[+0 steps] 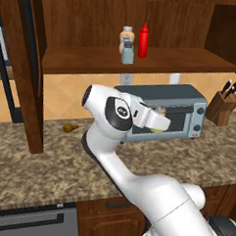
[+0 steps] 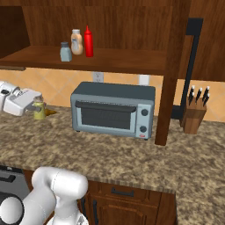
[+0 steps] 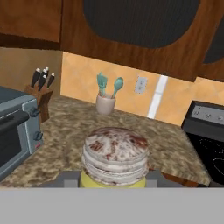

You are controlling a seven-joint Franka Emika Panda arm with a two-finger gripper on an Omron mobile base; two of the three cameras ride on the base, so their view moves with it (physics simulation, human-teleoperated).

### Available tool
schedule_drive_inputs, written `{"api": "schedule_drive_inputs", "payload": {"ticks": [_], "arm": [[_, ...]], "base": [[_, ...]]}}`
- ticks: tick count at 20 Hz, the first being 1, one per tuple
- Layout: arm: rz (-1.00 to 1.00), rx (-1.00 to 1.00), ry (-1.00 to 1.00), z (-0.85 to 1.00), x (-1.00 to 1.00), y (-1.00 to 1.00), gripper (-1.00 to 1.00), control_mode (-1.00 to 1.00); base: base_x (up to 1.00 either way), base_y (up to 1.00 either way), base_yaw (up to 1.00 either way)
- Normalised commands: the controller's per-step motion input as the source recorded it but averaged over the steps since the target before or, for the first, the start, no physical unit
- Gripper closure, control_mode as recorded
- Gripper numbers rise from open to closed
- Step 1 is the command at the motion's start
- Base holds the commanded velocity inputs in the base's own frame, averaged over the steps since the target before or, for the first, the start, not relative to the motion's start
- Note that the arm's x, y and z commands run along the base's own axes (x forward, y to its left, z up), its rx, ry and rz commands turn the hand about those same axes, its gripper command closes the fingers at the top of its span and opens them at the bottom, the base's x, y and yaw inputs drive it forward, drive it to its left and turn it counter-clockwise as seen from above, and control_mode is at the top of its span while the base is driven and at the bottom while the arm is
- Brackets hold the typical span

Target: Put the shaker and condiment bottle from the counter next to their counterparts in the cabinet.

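Currently I have the gripper (image 2: 38, 110) clenched on the shaker (image 2: 39, 111), fingers clamped on either side of its yellow body just under the brown-and-white top (image 3: 115, 154). I judge it light, rigid and smooth-walled, so a mid-body hold below the lid rim should resist slipping. It sits upright between the fingers, well above the counter (image 2: 110, 154), left of the toaster oven (image 2: 113, 110). On the cabinet (image 2: 118, 59) shelf, the red bottle (image 2: 88, 41) already stands beside the counterparts (image 2: 71, 46).
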Motion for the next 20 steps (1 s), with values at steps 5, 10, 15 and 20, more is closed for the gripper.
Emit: {"api": "schedule_drive_inputs", "payload": {"ticks": [5, 10, 15, 20], "arm": [[0.01, 0.00, -0.09, 0.72, -0.56, 0.00, 1.00, -1.00], [0.01, 0.03, -0.02, 0.72, -0.28, -0.32, 1.00, -1.00], [0.07, 0.01, -0.10, 0.80, -0.34, -0.15, 1.00, -1.00], [0.19, 0.00, -0.12, 0.57, -0.25, -0.09, 1.00, -1.00]], "base": [[0.00, 0.00, 0.00], [0.00, 0.00, 0.00], [0.00, 0.00, 0.00], [0.00, 0.00, 0.00]]}}
